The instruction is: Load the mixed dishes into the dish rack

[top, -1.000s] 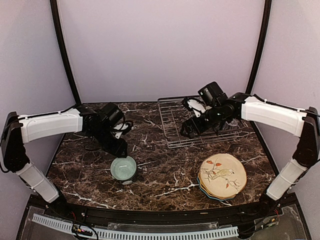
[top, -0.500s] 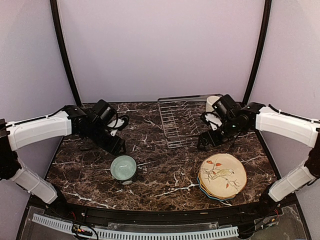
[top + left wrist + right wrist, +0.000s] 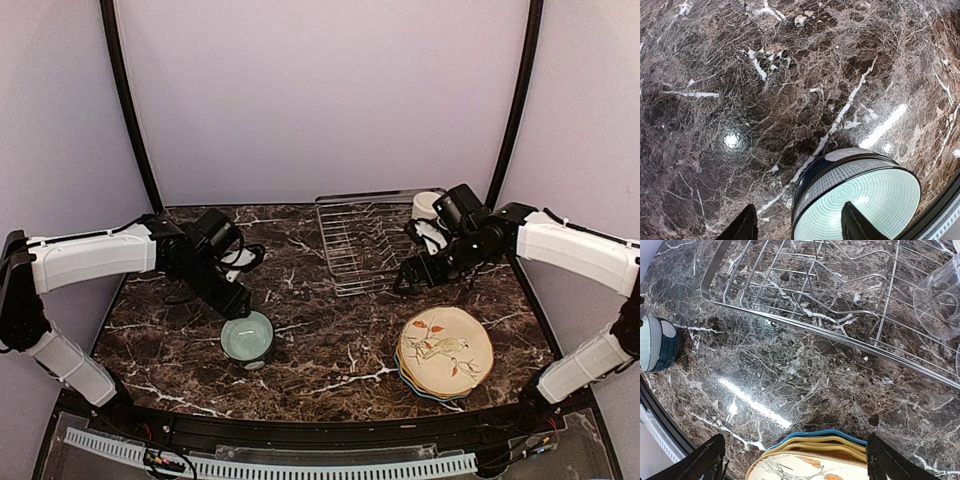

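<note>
The mint-green bowl point(image 3: 247, 338) point(image 3: 860, 200), dark blue outside, stands upright on the marble at front left. My left gripper point(image 3: 238, 303) point(image 3: 800, 225) is open at its far rim, one finger over the inside and one outside, with a gap to the wall. A stack of scalloped plates point(image 3: 445, 352) point(image 3: 815, 455), cream bird plate on top, lies at front right. My right gripper point(image 3: 405, 280) point(image 3: 797, 460) hangs wide open just above the stack's far edge, holding nothing. The dish rack point(image 3: 365, 245) point(image 3: 840, 335) holds a cream mug point(image 3: 427, 205) and a clear glass tumbler point(image 3: 940, 300).
The table's black front edge point(image 3: 660, 410) runs just in front of the bowl point(image 3: 655, 342) and the plates. Dark frame posts point(image 3: 130, 110) stand at the back corners against the lilac walls. The rack's thin upright prongs point(image 3: 812, 270) rise at its left half.
My right arm has swung out of the rack toward the plates, uncovering the cream mug at the rack's back right. My left gripper drew back left, then returned to the bowl's far rim.
</note>
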`<state>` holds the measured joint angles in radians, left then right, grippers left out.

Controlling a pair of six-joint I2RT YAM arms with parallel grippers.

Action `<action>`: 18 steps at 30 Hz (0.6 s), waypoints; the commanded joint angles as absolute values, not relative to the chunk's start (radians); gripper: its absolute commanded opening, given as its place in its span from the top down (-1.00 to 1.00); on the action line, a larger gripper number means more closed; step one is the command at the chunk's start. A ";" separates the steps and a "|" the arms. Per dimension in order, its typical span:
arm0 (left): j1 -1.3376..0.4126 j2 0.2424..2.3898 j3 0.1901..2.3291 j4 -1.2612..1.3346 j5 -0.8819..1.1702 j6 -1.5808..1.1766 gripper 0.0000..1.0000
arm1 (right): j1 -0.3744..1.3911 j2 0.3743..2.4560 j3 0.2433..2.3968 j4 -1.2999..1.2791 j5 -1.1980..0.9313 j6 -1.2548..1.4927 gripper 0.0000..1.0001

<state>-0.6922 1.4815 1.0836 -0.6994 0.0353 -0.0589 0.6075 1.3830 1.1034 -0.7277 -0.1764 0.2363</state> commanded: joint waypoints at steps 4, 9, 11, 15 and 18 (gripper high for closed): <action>-0.696 1.483 1.084 -0.745 0.040 0.033 -0.09 | 0.592 1.394 1.103 -0.651 -0.275 0.207 -0.89; -0.698 1.475 1.103 -0.761 0.044 0.049 -0.06 | 0.568 1.375 1.100 -0.671 -0.308 0.206 -0.89; -0.699 1.457 1.108 -0.750 0.048 0.047 -0.06 | 0.548 1.353 1.087 -0.713 -0.264 0.230 -0.89; -0.701 1.420 1.104 -0.711 0.061 0.038 -0.06 | 0.479 1.292 1.023 -0.795 -0.163 0.287 -0.89; -0.701 1.411 1.110 -0.703 0.071 0.023 -0.05 | 0.424 1.239 0.959 -0.832 -0.125 0.357 -0.92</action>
<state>-0.6945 1.4605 1.0859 -0.7151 0.0460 0.0261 0.4850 1.3094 1.0317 -0.7403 -0.2119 0.2607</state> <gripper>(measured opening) 0.528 0.949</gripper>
